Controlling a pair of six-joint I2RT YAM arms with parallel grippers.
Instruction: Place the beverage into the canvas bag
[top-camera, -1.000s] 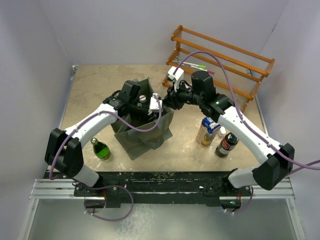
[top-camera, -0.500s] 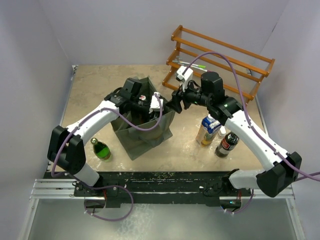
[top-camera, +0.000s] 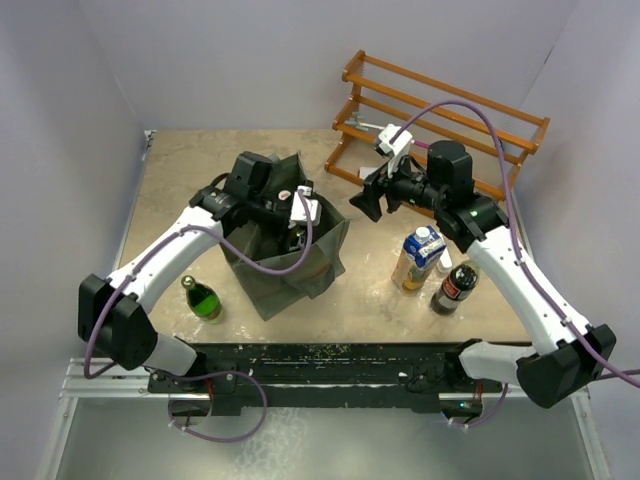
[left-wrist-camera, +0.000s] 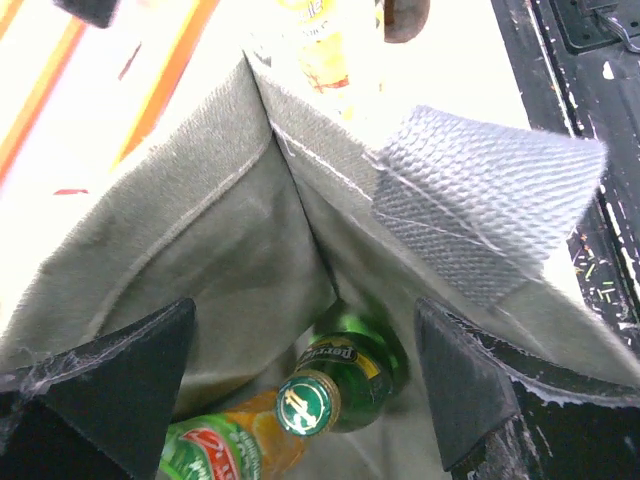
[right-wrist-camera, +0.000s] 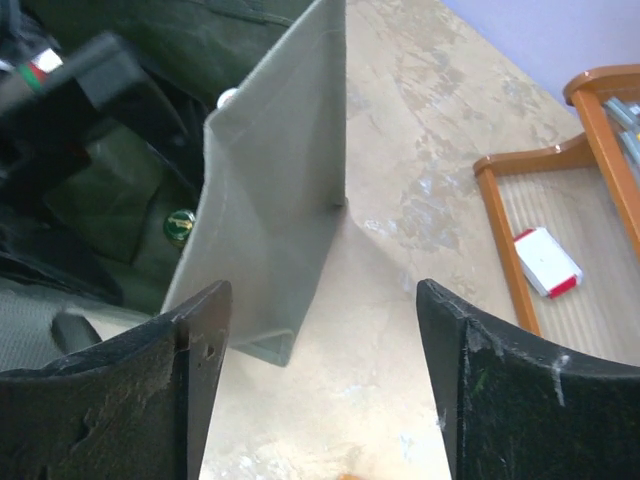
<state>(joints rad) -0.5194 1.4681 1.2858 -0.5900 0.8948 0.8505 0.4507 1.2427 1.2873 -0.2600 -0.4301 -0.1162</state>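
Both claws have sprung apart in the last second. The right claw (top-camera: 362, 203) has also let go of the canvas bag (top-camera: 285, 265), whose rim it was pinching. It now hangs off the bag's far-right side, jaws wide with nothing between them.

Nearest me, a green bottle (top-camera: 203, 300) stands on the bench (top-camera: 180, 170) at the bag's near-left. A cola bottle (top-camera: 455, 288) and a carton (top-camera: 415, 255) wait to the bag's right. The bag itself stands upright mid-bench. Down inside it, a green-capped bottle (left-wrist-camera: 335, 380) sits beside an orange drink bottle (left-wrist-camera: 225, 450).

The left claw (top-camera: 298, 215) is poised over the bag's mouth, fingers spread wide and empty, so I'd say the release is done and the retreat is the job now. It should rise straight up, keeping clear of the grey handle strap (left-wrist-camera: 480, 220) just beside one finger. Otherwise the soft wall may get dragged and tip the bottles.

With nobody holding the rim, the mouth may sag, so the next drink will likely want one claw to reopen it.

Beyond the bag stands the wooden rack (top-camera: 440, 110), and the right arm has swung back towards it. The left claw has shifted only slightly, and the bottles outside the bag sit as they did.
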